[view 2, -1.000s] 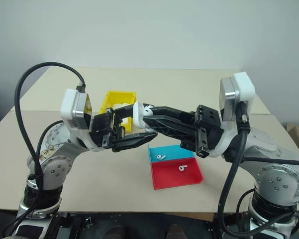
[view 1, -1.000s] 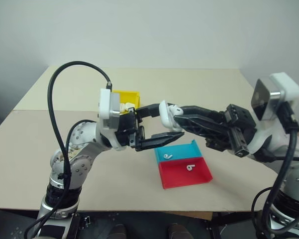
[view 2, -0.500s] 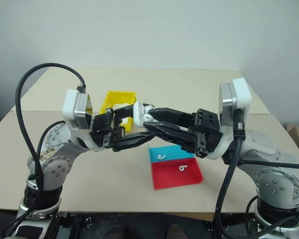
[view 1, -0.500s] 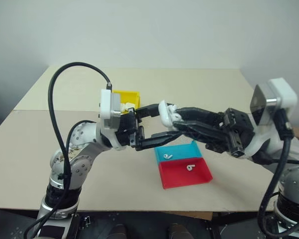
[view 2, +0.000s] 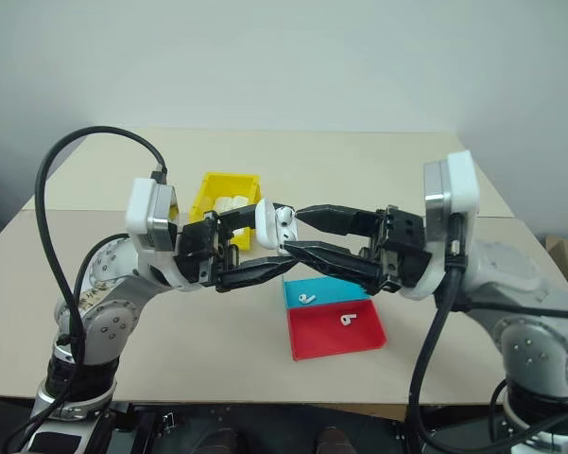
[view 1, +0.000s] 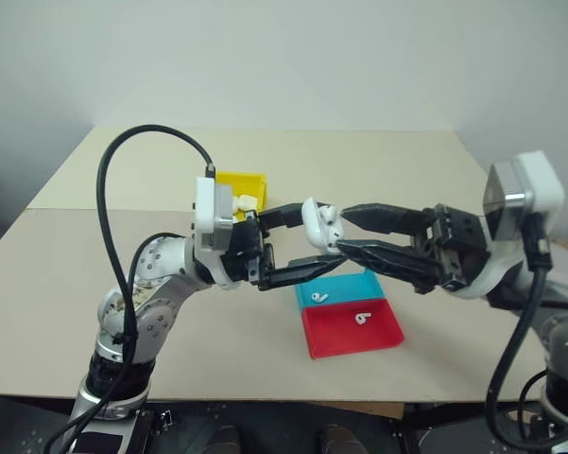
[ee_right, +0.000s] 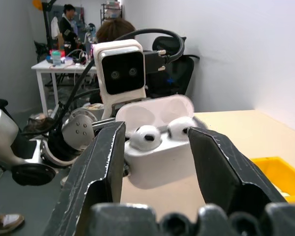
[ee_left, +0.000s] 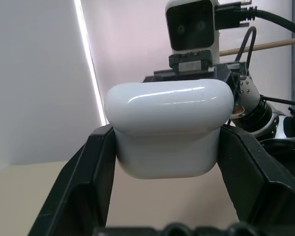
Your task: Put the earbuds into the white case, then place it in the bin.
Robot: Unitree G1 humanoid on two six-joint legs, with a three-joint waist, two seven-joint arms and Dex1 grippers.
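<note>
The white case [view 1: 319, 223] hangs in mid-air over the table, and my left gripper [view 1: 318, 236] is shut on its body [ee_left: 169, 128]. Its lid stands open, and two earbuds [ee_right: 146, 136] sit side by side in its sockets. My right gripper [view 1: 332, 230] reaches in from the right and is open, both fingertips at the open face of the case, by the earbuds, with the lower one right up against it. The yellow bin [view 1: 238, 183] stands on the table behind my left wrist, with white items inside.
Below the grippers a blue tray [view 1: 345, 285] holds one loose earbud [view 1: 321, 296]. The red tray [view 1: 378, 333] next to it holds another [view 1: 362, 318]. The beige table [view 1: 170, 322] reaches out on all sides. A person [ee_right: 68, 19] stands far back in the room.
My right gripper, pinched over the top of the case before, has spread its fingers and drawn back a little to the right. The left gripper has kept still with the case.
</note>
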